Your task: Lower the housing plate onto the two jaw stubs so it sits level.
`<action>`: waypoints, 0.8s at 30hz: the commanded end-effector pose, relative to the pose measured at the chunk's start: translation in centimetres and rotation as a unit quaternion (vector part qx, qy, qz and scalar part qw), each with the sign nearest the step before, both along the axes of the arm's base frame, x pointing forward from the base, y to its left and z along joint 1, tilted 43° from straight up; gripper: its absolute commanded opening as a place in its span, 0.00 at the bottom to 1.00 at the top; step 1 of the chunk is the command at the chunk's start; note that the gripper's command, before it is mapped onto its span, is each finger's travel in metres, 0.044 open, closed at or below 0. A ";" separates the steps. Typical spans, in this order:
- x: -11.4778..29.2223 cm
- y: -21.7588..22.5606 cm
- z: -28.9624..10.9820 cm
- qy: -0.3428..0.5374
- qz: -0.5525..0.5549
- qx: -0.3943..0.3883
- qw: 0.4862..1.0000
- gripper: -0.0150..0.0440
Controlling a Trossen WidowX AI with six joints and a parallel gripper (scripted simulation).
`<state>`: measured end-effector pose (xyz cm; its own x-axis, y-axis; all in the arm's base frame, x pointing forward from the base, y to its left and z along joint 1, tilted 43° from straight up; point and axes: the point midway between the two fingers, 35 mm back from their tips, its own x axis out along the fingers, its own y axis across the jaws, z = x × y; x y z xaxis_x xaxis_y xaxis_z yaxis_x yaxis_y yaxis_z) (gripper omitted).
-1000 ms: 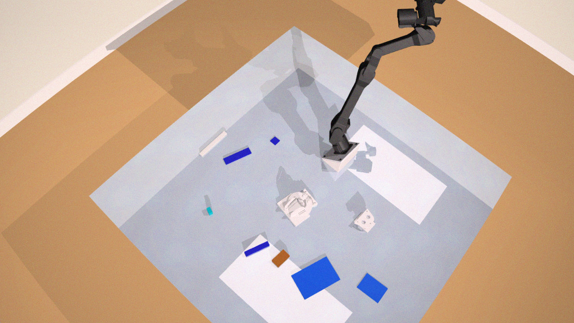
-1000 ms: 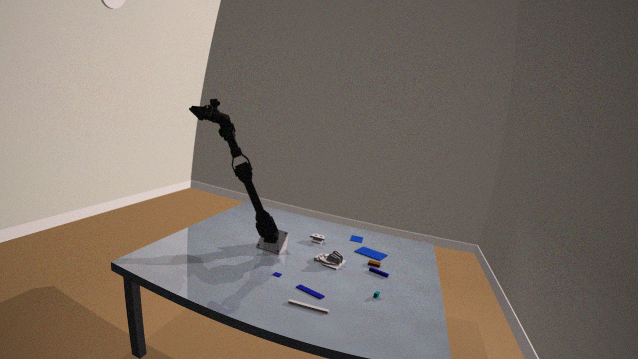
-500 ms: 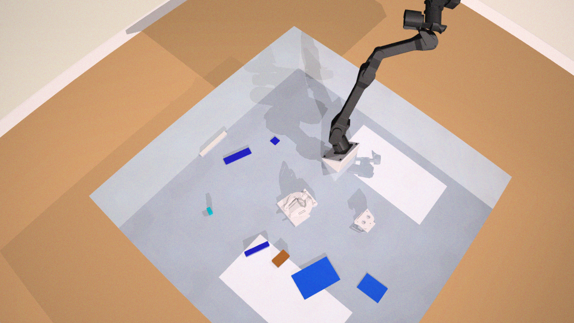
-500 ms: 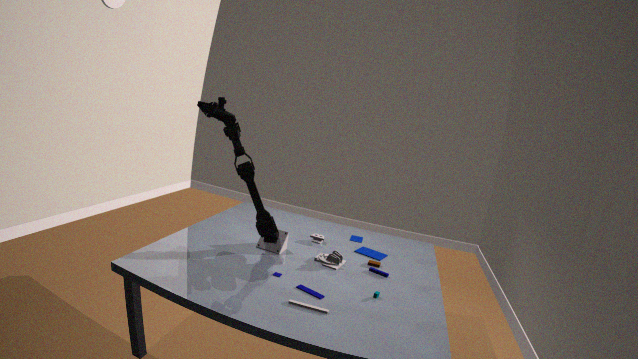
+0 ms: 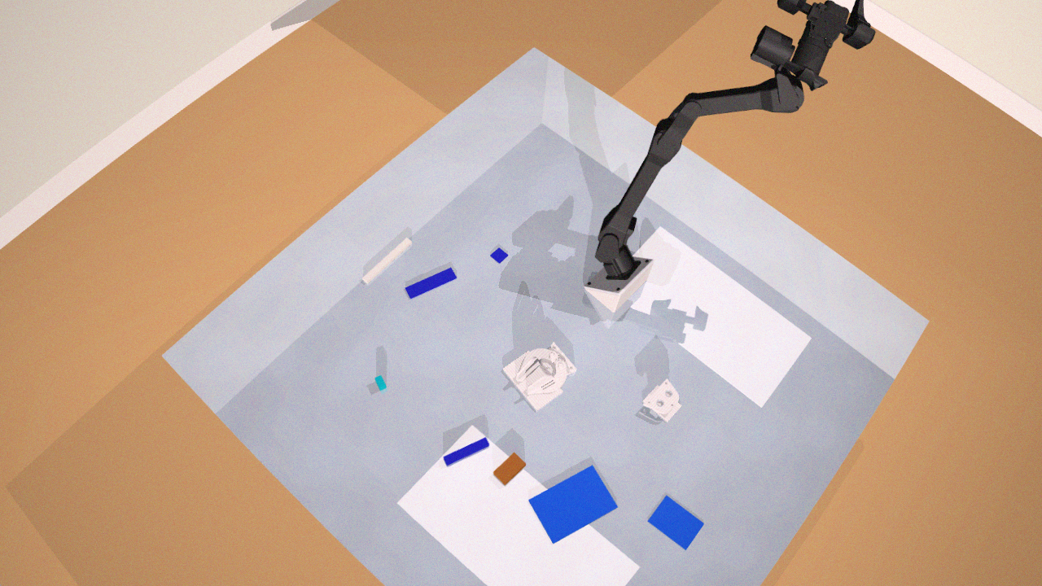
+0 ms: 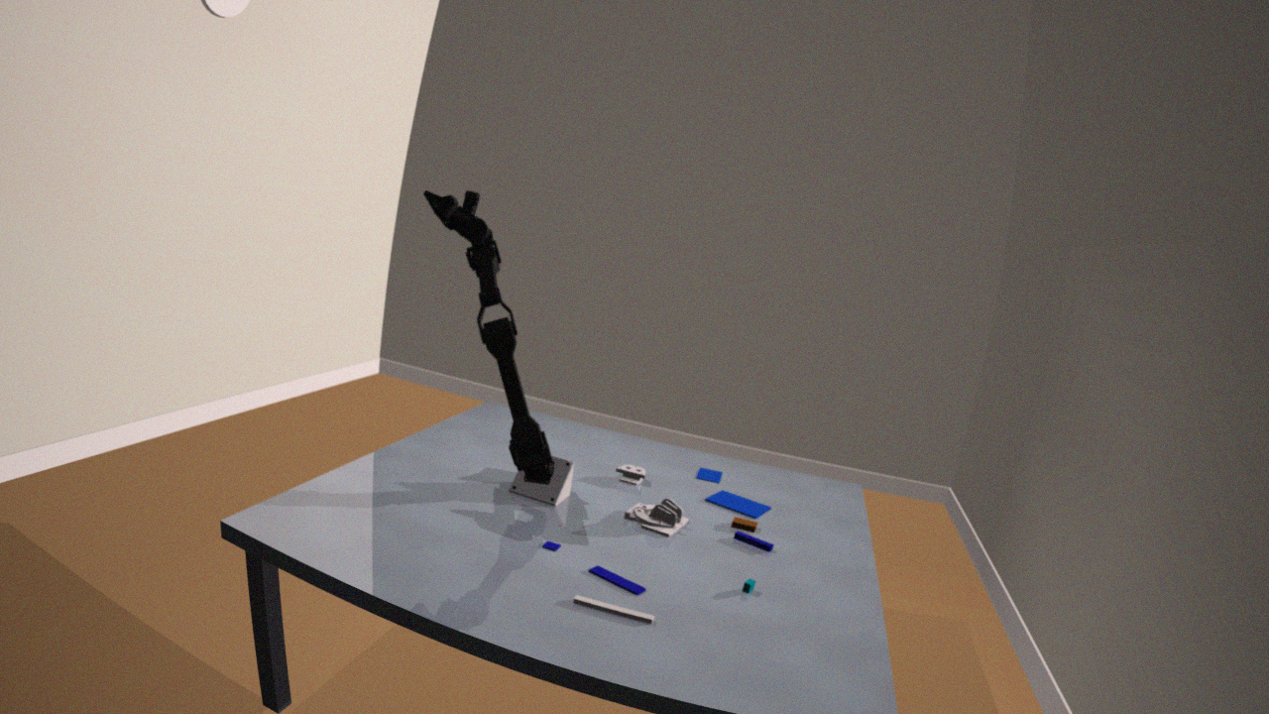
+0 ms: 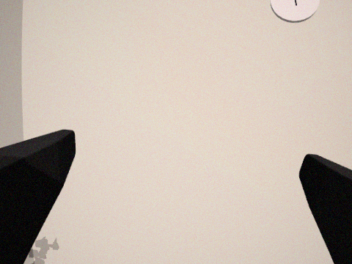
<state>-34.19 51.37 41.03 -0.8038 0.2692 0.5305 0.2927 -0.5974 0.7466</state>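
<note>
Holding nothing, the gripper is raised well away from the work, its fingers spread wide; this pose presumably provides clearance. The housing plate appears to be the small white part with two round holes, on the table. It sits apart from the larger white assembly, whose upright pieces are probably the mounted jaws, left exposed to receive it. The stubs and pins cannot be made out. The wrist view excludes both parts; the top view leaves the fingertips unclear.
</note>
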 end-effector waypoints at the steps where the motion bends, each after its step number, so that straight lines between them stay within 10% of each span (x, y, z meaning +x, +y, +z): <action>1: 1.6 2.5 -1.9 -0.018 -0.043 -0.021 0.999 1.00; 24: 12.3 12.5 -13.6 -0.157 -0.249 -0.119 0.948 1.00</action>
